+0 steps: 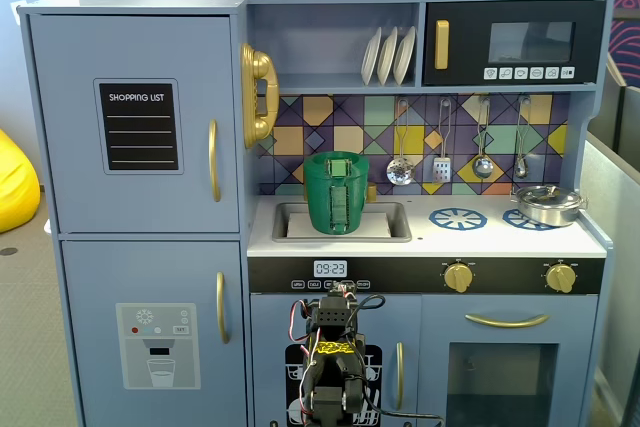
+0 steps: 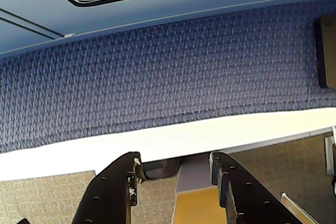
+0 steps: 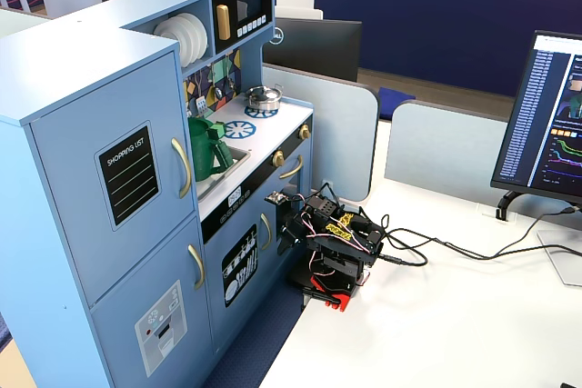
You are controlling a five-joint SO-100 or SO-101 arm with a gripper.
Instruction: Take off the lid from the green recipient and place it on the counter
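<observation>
Wrist view: our gripper (image 2: 176, 169) hangs folded low, fingers apart with nothing between them, looking down at blue carpet and the foot of the toy kitchen. In a fixed view the arm (image 1: 333, 367) sits in front of the lower cabinet doors, well below the worktop.

Farther back, the green recipient (image 1: 336, 194) stands upright in the sink recess at the left end of the counter (image 1: 500, 237). The lid (image 1: 337, 157) appears to sit on its rim; its tab is too small to place.

Judgement: reach not begun. We should lift clear of the counter edge first, then descend on the lid from above, gripping at the rim or tab, and pull straight up so the recipient does not tip. Bare counter just right of the sink looks the safest drop; the silver pot (image 1: 548, 204) at far right is well apart.
</observation>
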